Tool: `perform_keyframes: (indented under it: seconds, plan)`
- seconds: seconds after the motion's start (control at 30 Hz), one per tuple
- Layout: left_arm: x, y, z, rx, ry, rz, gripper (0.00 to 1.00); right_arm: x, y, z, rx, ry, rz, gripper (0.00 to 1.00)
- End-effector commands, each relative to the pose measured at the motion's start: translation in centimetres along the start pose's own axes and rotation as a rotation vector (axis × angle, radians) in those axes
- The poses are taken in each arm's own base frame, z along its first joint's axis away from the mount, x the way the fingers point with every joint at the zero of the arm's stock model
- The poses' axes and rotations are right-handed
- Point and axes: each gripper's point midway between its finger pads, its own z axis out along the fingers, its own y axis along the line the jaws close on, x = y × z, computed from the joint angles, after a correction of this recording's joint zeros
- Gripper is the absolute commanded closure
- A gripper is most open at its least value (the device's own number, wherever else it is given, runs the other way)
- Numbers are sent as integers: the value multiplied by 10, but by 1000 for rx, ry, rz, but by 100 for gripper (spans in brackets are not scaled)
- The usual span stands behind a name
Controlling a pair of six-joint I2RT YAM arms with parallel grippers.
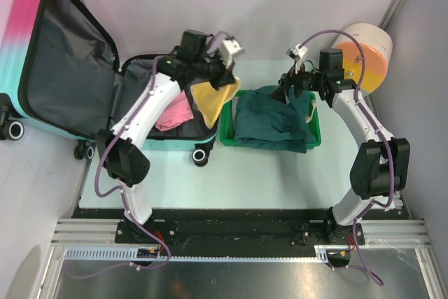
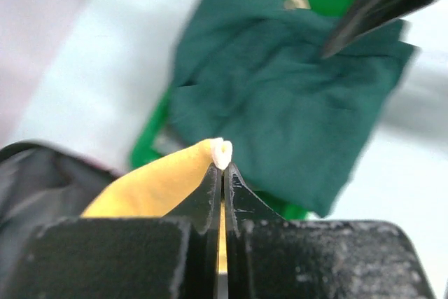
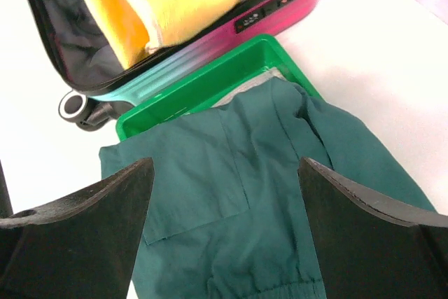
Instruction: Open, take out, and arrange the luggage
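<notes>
1. The luggage point(image 1: 63, 68) lies open at the far left corner of the bench point(image 1: 210, 180). Its lid leans left, its long axis runs front to back, and a pink garment point(image 1: 175, 113) sits inside.
2. The left end effector point(image 2: 222, 173) is pinched tight on a yellow garment point(image 1: 210, 101) over the luggage's right side, so the luggage lies below and to its left.
3. The right end effector point(image 3: 225, 166), wide and holding nothing, hovers over the green garment point(image 1: 269, 120) in the green tray point(image 1: 227, 131), just right of the luggage.
4. The right end effector is open and close by, so a handover of the yellow garment to it seems likely next.
</notes>
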Motion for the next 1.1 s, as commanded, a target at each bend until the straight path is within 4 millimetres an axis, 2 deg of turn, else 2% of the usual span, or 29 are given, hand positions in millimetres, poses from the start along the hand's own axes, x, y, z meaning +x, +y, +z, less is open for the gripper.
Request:
perform_keyframes:
  seconds: [0.0,0.03,0.07,0.13,0.2,0.27,0.33,0.47,0.57,0.6,0.63,0.7,0.93,1.0,1.07]
  plan:
    - [-4,-74,19,266,-29,-41,100,-20,35,5,-86,-77,-215,11]
    - [-7,-84,20,308,-43,-42,100,-20,41,7,-98,-84,-244,12]
    - [-8,-90,21,333,-47,-47,100,-12,46,9,-108,-77,-258,12]
    - [-11,-99,20,373,-59,-54,100,-20,61,12,-123,-111,-321,15]
    - [-12,-103,19,387,-64,-51,100,-18,72,14,-124,-124,-360,18]
    - [-13,-107,17,398,-69,-37,100,-26,82,21,-119,-155,-418,20]
    - [-12,-109,16,400,-67,-34,100,-25,87,26,-123,-164,-441,21]
    - [-10,-112,13,403,-67,-19,100,-39,96,34,-138,-216,-481,21]
    - [-9,-115,9,408,-68,-15,100,-43,98,40,-144,-238,-505,31]
    - [-8,-116,8,407,-67,-13,100,-44,98,41,-146,-241,-511,43]
    - [-8,-116,8,407,-68,-9,100,-43,101,42,-156,-241,-522,47]
    - [-8,-117,5,406,-70,-5,100,-39,105,45,-174,-233,-530,52]
    - [-11,-119,-1,409,-82,12,100,-11,119,47,-250,-151,-558,39]
    - [-10,-120,-2,414,-83,16,100,-6,119,50,-258,-137,-565,39]
    - [-11,-122,-3,421,-88,16,100,-5,119,52,-256,-137,-569,48]
